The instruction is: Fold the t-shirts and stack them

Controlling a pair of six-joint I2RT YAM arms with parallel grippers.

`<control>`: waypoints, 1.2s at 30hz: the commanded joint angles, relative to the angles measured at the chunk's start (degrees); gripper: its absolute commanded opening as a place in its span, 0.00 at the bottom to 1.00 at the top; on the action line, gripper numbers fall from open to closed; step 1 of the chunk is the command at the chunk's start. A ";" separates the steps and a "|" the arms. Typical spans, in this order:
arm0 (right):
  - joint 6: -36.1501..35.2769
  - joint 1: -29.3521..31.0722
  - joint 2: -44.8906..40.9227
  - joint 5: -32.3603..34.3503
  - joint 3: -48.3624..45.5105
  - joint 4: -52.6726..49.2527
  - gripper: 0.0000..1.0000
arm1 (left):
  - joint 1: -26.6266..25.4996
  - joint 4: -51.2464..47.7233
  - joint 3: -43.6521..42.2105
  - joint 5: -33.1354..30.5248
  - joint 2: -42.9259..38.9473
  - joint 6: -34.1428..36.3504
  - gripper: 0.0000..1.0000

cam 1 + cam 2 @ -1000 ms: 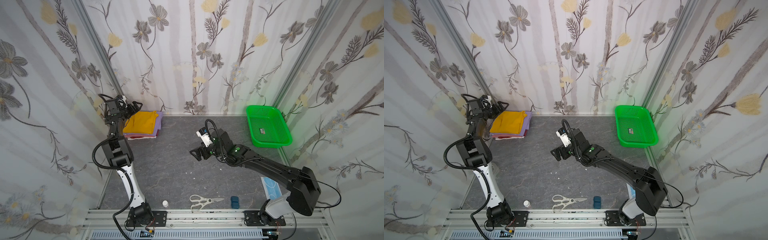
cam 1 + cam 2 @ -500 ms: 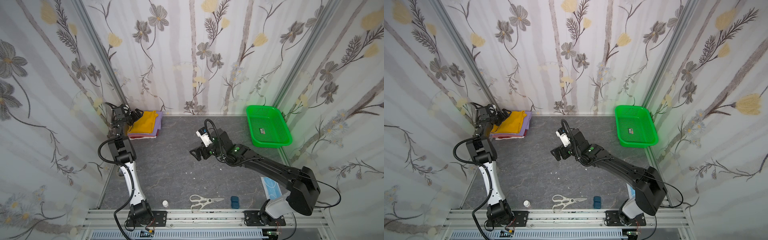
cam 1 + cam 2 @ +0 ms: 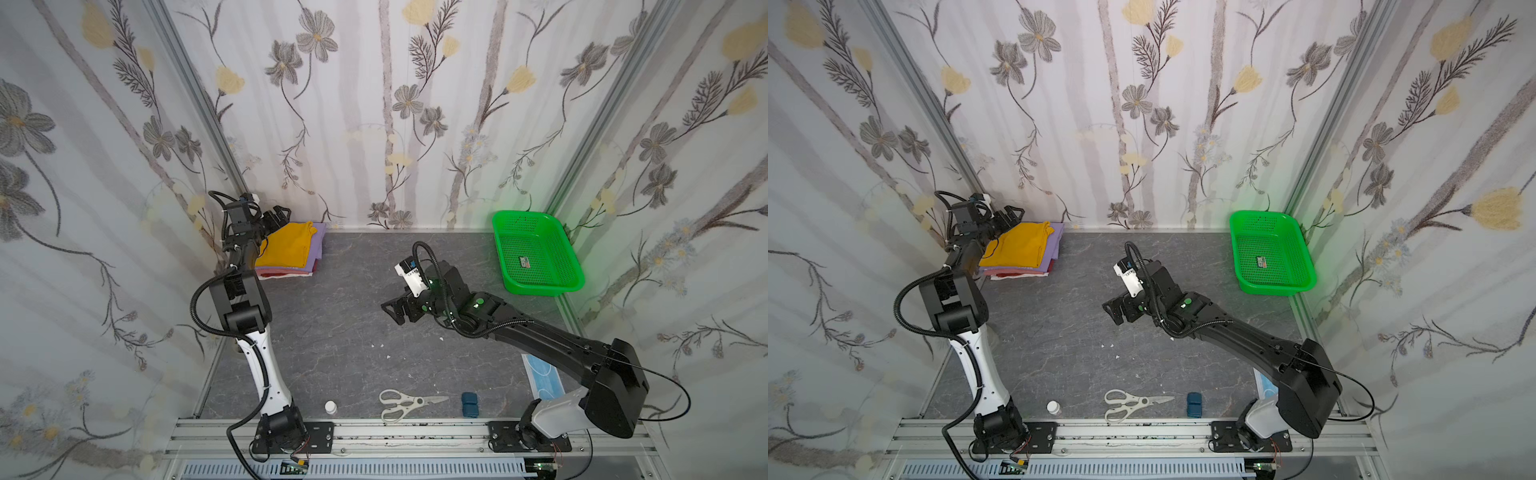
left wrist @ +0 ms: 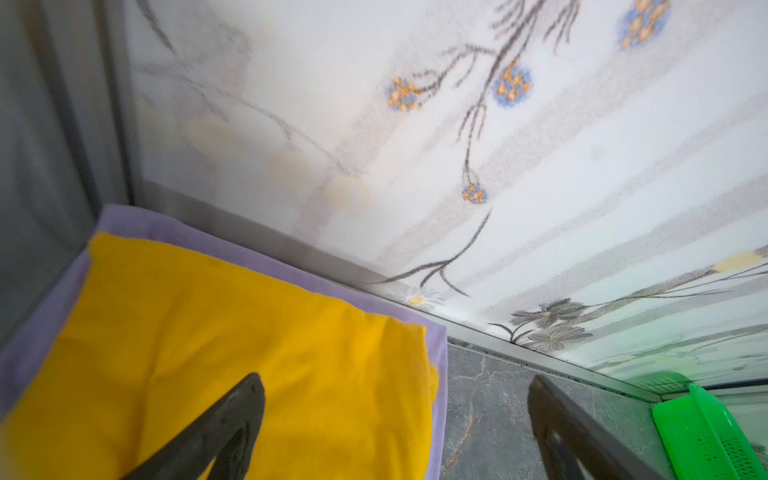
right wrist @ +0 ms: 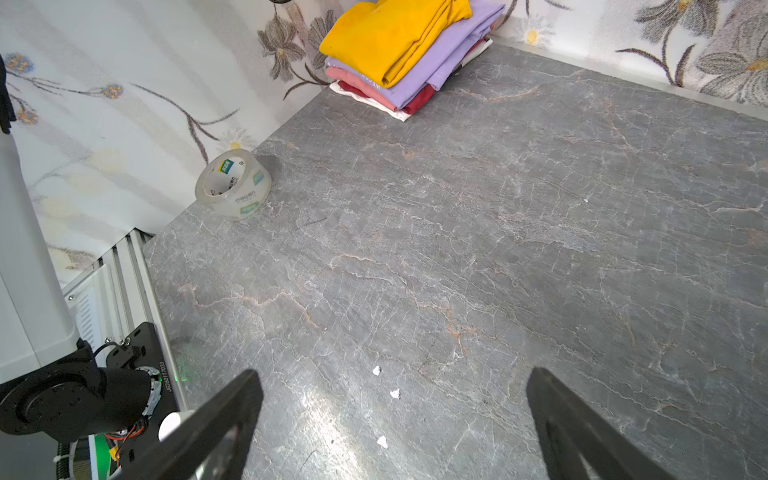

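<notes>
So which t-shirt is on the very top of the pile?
The mustard-yellow folded cloth t-shirt is on top. The lavender t-shirt lies right under it, then the pink t-shirt, dark red t-shirt and white t-shirt lower down.

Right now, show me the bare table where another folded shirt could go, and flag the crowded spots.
Widest bare patch: between the shirt stack and the open right hand, reaching forward to the scissors. Also the back-wall strip between stack and green basket. Crowded: the front edge with white bottle, scissors and blue block; the left hand hangs over the stack.
</notes>
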 commanded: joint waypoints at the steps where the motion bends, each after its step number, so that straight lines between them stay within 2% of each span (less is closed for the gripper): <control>1: 0.10 0.22 -0.84 0.84 -0.51 1.71 1.00 | -0.92 5.06 -1.35 4.56 1.80 -4.40 1.00; 8: 0.18 0.23 -3.06 1.15 -1.81 2.01 1.00 | -3.82 20.23 -11.75 8.95 2.50 -12.48 1.00; 10: 0.10 0.42 -3.69 1.40 -2.00 1.60 1.00 | -3.88 27.92 -14.39 11.70 0.52 -16.03 1.00; 12: -0.21 0.58 -5.06 1.96 -2.65 1.24 1.00 | -3.58 29.79 -14.51 13.52 -2.78 -17.73 1.00; 16: -0.33 0.67 -9.21 3.70 -5.30 1.82 1.00 | -3.50 23.60 -13.40 14.06 -11.26 -15.54 1.00; 20: -0.77 0.67 -12.97 5.48 -6.97 0.65 1.00 | -4.57 6.82 -12.58 10.87 -20.64 -7.77 1.00; 23: -1.02 0.67 -15.76 5.82 -7.95 -0.42 1.00 | -6.60 -1.09 -16.54 6.22 -28.75 -2.63 1.00; 26: -1.63 0.76 -18.99 5.95 -8.93 -1.97 1.00 | -9.88 -3.21 -26.34 0.08 -39.92 0.84 1.00; 28: -2.70 0.88 -21.33 6.12 -9.68 -3.23 1.00 | -13.51 -3.77 -35.27 -7.73 -48.74 5.28 1.00; 30: -4.35 0.85 -23.82 7.83 -10.81 -4.12 1.00 | -17.68 -4.82 -42.53 -19.86 -56.29 9.52 1.00; 32: -5.81 0.76 -26.39 11.29 -12.81 -4.23 1.00 | -21.38 -3.15 -49.88 -31.63 -61.98 12.55 1.00; 34: -8.34 0.75 -28.62 17.47 -15.34 -2.98 1.00 | -23.65 -1.08 -56.84 -40.51 -67.12 11.79 1.00; 36: -10.13 0.64 -30.02 26.27 -18.19 -0.01 1.00 | -24.40 0.86 -63.38 -42.55 -70.83 9.28 1.00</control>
